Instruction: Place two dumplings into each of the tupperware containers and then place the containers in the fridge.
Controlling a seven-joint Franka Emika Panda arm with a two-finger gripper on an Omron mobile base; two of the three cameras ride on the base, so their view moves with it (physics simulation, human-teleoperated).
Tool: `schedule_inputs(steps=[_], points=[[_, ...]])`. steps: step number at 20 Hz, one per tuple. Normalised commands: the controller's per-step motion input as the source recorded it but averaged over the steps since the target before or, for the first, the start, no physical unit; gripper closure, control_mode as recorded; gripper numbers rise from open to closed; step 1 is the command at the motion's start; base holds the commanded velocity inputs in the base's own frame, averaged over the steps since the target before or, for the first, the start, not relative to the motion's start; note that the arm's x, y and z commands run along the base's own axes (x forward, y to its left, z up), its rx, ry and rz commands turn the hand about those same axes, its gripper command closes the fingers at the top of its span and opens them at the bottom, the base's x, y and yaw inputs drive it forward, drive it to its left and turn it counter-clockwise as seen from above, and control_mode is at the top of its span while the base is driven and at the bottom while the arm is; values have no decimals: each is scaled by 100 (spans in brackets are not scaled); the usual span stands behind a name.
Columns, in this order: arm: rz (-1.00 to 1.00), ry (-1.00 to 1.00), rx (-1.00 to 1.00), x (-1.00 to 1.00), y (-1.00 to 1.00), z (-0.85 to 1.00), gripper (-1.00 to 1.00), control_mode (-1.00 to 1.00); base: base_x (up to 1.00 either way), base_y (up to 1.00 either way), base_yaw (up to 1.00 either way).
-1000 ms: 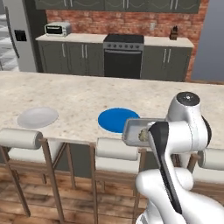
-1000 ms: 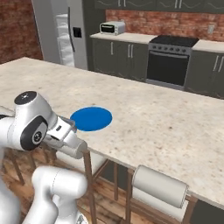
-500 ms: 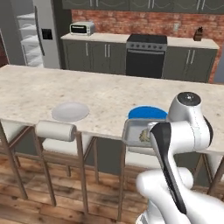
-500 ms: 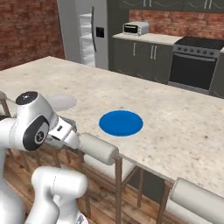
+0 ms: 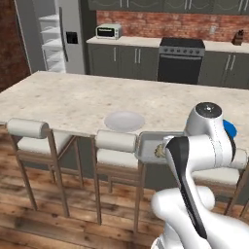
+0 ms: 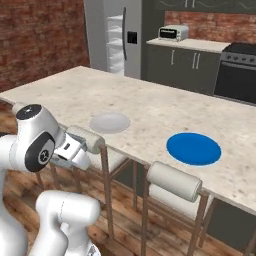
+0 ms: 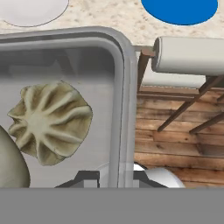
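Note:
A light-grey tupperware container [image 7: 120,83] hangs in front of the island's edge, and my gripper [image 7: 114,178] is shut on its rim, one fingertip on each side of the wall. Inside lies a pleated brownish dumpling [image 7: 50,123]; a second dumpling [image 7: 9,165] peeks in at the lower left. In the left base view the container [image 5: 148,146] juts out left of my forearm, with a dumpling [image 5: 159,152] at its inner end. The fridge [image 5: 52,40] stands at the back left, its door open on white shelves; it is also the tall fridge [image 6: 118,43] in the right base view.
A white plate [image 5: 125,120] and a blue plate [image 6: 194,148] lie on the speckled island counter [image 5: 73,99]. Bar stools [image 5: 115,141] with padded roll backs line the island's near side over wooden floor. A black oven [image 5: 180,60] and a toaster oven [image 5: 108,31] stand at the back wall.
The whole picture has shifted: the base has driven left along the island, bringing the fridge closer into view. The container stays in my gripper.

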Motion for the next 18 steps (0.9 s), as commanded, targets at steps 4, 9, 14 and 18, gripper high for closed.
schedule_inputs(steps=[4,9,14,18], points=[[0,0,0,0,0,0,100,100,0,100,-6],[0,0,0,0,0,0,100,100,2,100,-16],[0,0,0,0,0,0,100,100,15,100,-23],[0,0,0,0,0,0,100,100,20,100,-25]])
